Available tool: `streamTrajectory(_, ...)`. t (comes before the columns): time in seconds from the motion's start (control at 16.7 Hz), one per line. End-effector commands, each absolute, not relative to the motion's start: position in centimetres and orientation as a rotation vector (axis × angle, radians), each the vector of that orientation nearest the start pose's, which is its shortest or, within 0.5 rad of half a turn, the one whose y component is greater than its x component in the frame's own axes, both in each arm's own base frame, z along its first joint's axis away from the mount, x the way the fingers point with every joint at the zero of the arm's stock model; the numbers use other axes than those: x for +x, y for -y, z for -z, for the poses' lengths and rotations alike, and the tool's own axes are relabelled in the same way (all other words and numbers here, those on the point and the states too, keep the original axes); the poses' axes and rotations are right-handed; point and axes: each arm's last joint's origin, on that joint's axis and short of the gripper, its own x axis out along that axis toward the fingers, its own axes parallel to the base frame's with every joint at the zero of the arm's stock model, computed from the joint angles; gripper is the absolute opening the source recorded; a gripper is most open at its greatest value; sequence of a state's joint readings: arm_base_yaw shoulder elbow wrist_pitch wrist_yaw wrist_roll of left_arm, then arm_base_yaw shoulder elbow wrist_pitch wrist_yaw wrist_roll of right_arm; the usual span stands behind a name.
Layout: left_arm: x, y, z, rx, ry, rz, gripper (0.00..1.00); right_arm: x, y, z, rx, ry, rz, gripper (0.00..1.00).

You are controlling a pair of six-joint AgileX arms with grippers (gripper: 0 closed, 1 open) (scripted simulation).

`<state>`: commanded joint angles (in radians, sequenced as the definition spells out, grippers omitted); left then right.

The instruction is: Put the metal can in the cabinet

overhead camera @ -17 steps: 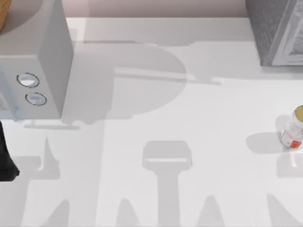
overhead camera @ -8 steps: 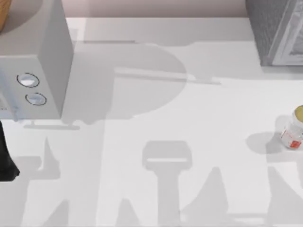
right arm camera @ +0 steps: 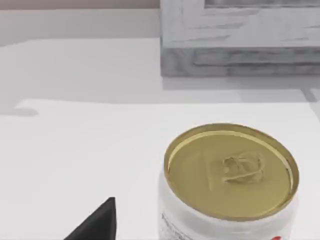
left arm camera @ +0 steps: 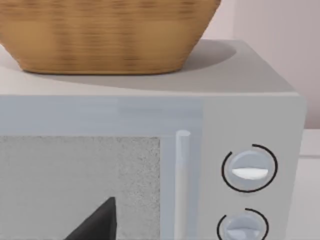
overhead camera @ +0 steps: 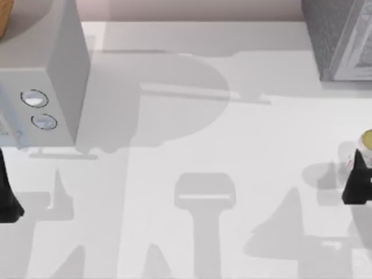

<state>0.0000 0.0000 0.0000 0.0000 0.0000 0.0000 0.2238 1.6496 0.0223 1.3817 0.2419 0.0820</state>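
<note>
Right gripper point(overhead camera: 358, 185) just beside upright metal can point(overhead camera: 365, 141); opening cannot tell. Left gripper point(overhead camera: 7, 197) parked at table's left edge.

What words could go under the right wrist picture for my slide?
Upright metal can with its gold top, standing on the white table before the grey cabinet.

Bright even light, soft grey arm shadows across the table point(overhead camera: 174, 145)

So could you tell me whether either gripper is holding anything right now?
Nothing is held: the right gripper is beside the metal can, not around it.
</note>
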Motion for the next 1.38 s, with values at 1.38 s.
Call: streamTrajectory(1.38,10.6,0.1,-16.0,0.000,0.000,0.000,1.00,23.9,-4.1,-4.6,0.002,-0.294,0.010,1.00)
